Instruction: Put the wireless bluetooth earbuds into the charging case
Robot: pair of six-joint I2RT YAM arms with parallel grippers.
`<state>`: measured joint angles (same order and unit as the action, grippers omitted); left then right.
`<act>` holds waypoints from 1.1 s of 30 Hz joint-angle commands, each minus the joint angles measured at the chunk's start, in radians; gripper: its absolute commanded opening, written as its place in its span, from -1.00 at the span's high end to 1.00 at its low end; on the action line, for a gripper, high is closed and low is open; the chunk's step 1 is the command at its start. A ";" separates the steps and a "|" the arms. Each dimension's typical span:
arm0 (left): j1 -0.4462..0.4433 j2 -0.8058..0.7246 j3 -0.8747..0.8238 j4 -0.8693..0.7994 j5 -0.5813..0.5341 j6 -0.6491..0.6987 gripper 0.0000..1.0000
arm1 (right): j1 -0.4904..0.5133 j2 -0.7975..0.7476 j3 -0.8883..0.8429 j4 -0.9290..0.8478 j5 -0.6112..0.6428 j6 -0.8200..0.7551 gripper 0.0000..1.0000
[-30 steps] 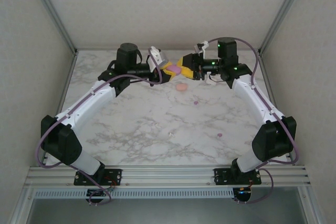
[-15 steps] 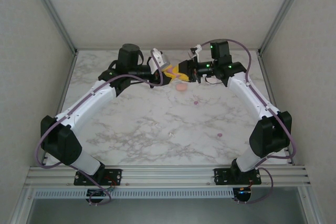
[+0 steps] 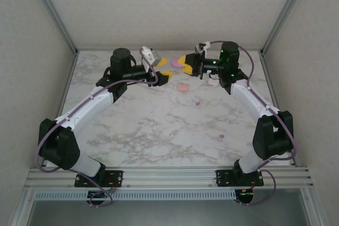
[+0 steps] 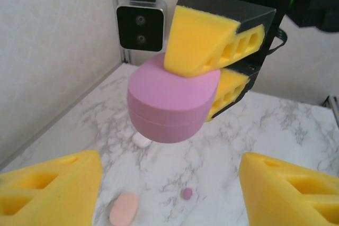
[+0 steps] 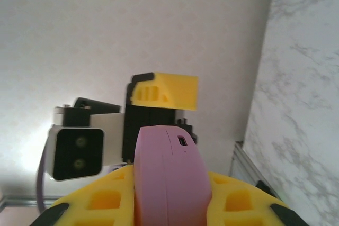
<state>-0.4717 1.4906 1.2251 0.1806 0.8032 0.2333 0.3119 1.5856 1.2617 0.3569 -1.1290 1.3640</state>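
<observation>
The marble worktop (image 3: 159, 125) runs wide under two white arms. The left arm (image 3: 90, 101) and the right arm (image 3: 254, 96) both reach to the far side, so their ends meet almost nose to nose.

The left pincer (image 3: 163, 66) stands spread. Its two yellow foam fingers (image 4: 53, 189) are well apart and nothing is caught between them. The right pincer (image 3: 184, 62) faces it from just across the gap, raised off the worktop. Its yellow pads are pressed onto a purple charging case (image 4: 169, 101), one on the flat top and one underneath.

The case is a rounded, puck-like thing and its lid is shut, with a thin seam running round its middle. It sticks out of the right pincer towards the spread fingers of the left one, clear of both. From the right wrist I can make out a small port on its edge.

Down on the worktop, below the left pincer and slightly to one side, lies a pale peach oval (image 4: 123, 208). A tiny purple earbud (image 4: 186, 193) lies near it, below and in front of the right pincer. Another purple earbud (image 3: 221, 137) lies well away from both, back towards the base of the right arm. Under the held case there is a small whitish piece (image 4: 141, 139), half hidden, and I can't tell what it is.
</observation>
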 commanded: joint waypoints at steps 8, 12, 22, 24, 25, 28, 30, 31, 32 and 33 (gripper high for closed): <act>-0.012 0.020 0.034 0.218 0.065 -0.150 -0.38 | 0.014 -0.003 0.000 0.348 -0.038 0.253 0.69; -0.022 0.039 0.062 0.197 0.080 -0.143 -0.37 | 0.027 0.006 0.017 0.349 -0.056 0.253 0.67; -0.038 0.048 0.082 0.213 0.092 -0.158 -0.23 | 0.039 0.002 0.014 0.300 -0.066 0.204 0.66; -0.039 0.046 0.083 0.201 0.096 -0.152 -0.13 | 0.040 0.003 0.014 0.291 -0.063 0.200 0.66; -0.039 0.045 0.083 0.194 0.096 -0.147 -0.10 | 0.040 0.004 0.016 0.295 -0.064 0.202 0.66; -0.039 0.045 0.088 0.178 0.096 -0.136 0.00 | 0.041 0.004 0.019 0.301 -0.062 0.206 0.66; -0.041 0.046 0.089 0.164 0.096 -0.128 0.00 | 0.042 0.005 0.019 0.324 -0.061 0.224 0.66; -0.041 0.046 0.091 0.158 0.096 -0.123 -0.05 | 0.042 0.008 0.019 0.347 -0.060 0.241 0.66; -0.041 0.046 0.091 0.153 0.096 -0.120 -0.11 | 0.042 0.010 0.019 0.359 -0.059 0.249 0.66; -0.041 0.046 0.091 0.153 0.096 -0.120 -0.12 | 0.041 0.010 0.019 0.359 -0.058 0.251 0.66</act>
<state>-0.5034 1.5356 1.2831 0.3485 0.8787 0.1009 0.3477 1.5879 1.2602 0.6525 -1.1755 1.5940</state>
